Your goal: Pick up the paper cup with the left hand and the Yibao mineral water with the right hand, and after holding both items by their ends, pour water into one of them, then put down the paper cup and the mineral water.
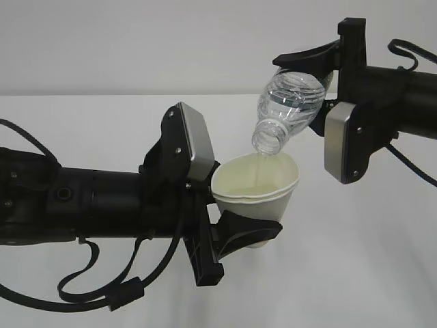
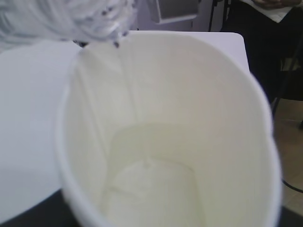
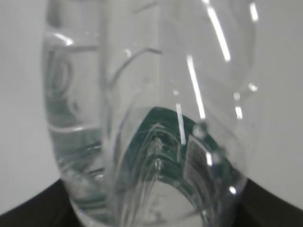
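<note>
Exterior view: water pouring from bottle into cup
The left hand (image 1: 235, 229) is clamping the paper cup (image 1: 256, 188) near its base, tilting it above the table (image 1: 382, 260); beyond, the right hand (image 1: 321, 85) is gripping the Yibao mineral water (image 1: 287, 109), tipping its mouth over the rim

Table (image 1: 355, 273): white, matte, plain-topped, without pattern or marking. Seen in the exterior view as a broad pale field filling the lower part of the picture, its far edge running level across the frame against a light grey wall (image 1: 136, 41). Seen in the left wrist view (image 2: 28, 118) as the same white surface, ending at the upper right in a rounded corner, with brownish floor (image 2: 289, 142) beyond and below. Faint soft shading near the lower left in the exterior view. Contact of anything with the top: not discernible.
</note>
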Robot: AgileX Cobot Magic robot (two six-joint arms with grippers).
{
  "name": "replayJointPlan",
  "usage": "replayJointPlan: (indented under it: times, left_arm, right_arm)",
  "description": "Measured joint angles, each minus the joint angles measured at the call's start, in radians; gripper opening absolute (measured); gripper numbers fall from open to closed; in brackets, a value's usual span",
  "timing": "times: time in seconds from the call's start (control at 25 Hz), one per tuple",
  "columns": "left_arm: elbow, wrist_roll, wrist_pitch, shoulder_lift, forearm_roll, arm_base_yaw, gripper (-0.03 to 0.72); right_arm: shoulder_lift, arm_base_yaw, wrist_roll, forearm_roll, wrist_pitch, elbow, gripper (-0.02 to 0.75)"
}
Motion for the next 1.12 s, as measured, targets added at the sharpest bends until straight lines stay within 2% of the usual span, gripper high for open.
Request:
replayJointPlan:
  times: [1.12]
  left_arm:
    - [0.0,0.0,0.0,0.0,0.0,0.0,0.383]
  right_arm:
    - [0.0,0.0,-0.018,0.004,-0.006,-0.002,0.447]
